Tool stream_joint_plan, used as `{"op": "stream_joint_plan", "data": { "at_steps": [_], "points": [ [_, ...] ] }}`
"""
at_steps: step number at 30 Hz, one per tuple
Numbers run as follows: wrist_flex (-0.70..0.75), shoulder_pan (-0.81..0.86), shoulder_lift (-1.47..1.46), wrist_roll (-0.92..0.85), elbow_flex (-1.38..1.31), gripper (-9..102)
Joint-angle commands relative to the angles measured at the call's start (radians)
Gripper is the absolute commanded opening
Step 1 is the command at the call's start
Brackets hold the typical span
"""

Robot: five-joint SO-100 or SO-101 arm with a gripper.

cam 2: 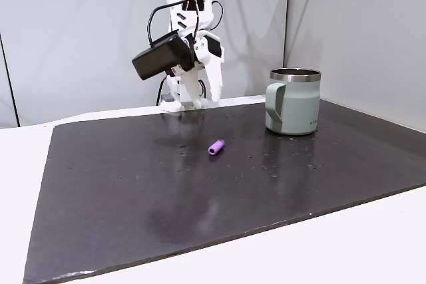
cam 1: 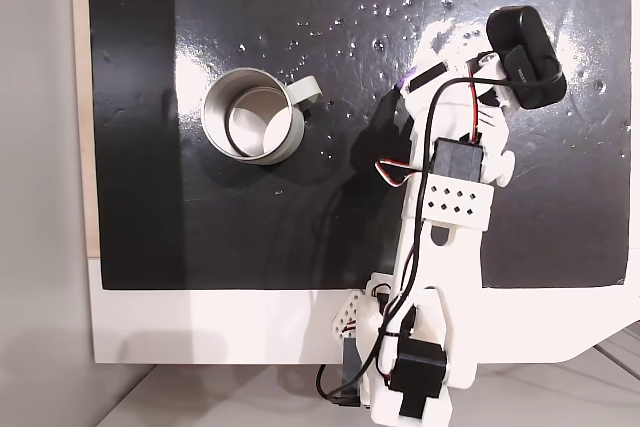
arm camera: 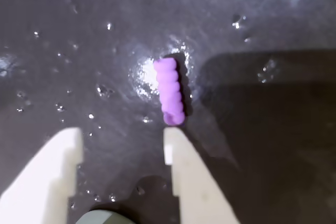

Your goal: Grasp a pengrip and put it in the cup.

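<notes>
Wrist view, gripper (arm camera: 122, 139) spread wide and empty above the mat (arm camera: 273, 145), pengrip (arm camera: 170, 91) lying just beyond its fingertips

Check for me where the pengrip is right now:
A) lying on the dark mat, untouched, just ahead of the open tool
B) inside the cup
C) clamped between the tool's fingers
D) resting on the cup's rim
A: in the wrist view the pengrip lies flat on the mat just beyond the open tool, touching neither finger, and in a fixed view it sits apart from the cup.
</notes>
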Motion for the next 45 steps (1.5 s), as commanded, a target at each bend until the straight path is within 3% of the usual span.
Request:
{"op": "stream_joint_plan", "data": {
  "at_steps": [1,13,32,45],
  "points": [
    [-0.043,0.012,-0.04,-0.02,-0.097,19],
    [-0.084,0.055,-0.268,-0.057,-0.201,21],
    [-0.054,-0.074,-0.456,-0.023,-0.265,19],
    [-0.002,-0.072,-0.492,-0.06,-0.265,3]
  ]
}}
